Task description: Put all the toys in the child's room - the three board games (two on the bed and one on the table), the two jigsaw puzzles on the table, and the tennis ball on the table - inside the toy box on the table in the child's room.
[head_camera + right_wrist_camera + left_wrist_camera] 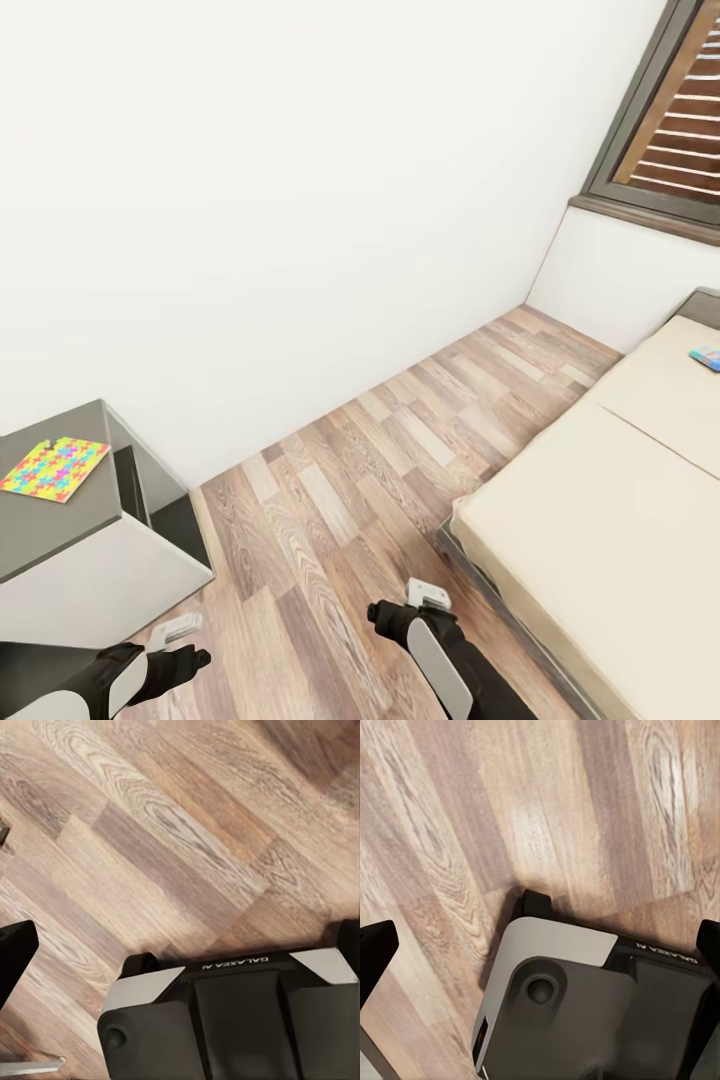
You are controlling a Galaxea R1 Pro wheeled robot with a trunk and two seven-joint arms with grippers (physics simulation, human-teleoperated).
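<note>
One jigsaw puzzle point(55, 468), a thin flat with a yellow, pink and blue piece pattern, lies on the dark grey end of the table point(50, 535) at the left. Far right, a small blue board game point(706, 356) rests on the cream bed point(600, 520). Both arms hang low over the wood floor in front of me. My left gripper point(183, 628) point(540, 945) and my right gripper point(428, 593) point(181, 949) are open, fingers wide apart with only floor and my own base between them. The toy box and the tennis ball are out of view.
A white wall runs along the back. A dark-framed window point(665, 130) with wooden slats sits at the upper right. A strip of wood-plank floor point(380, 470) lies between the table and the bed. My grey and black base point(585, 1012) shows below the grippers.
</note>
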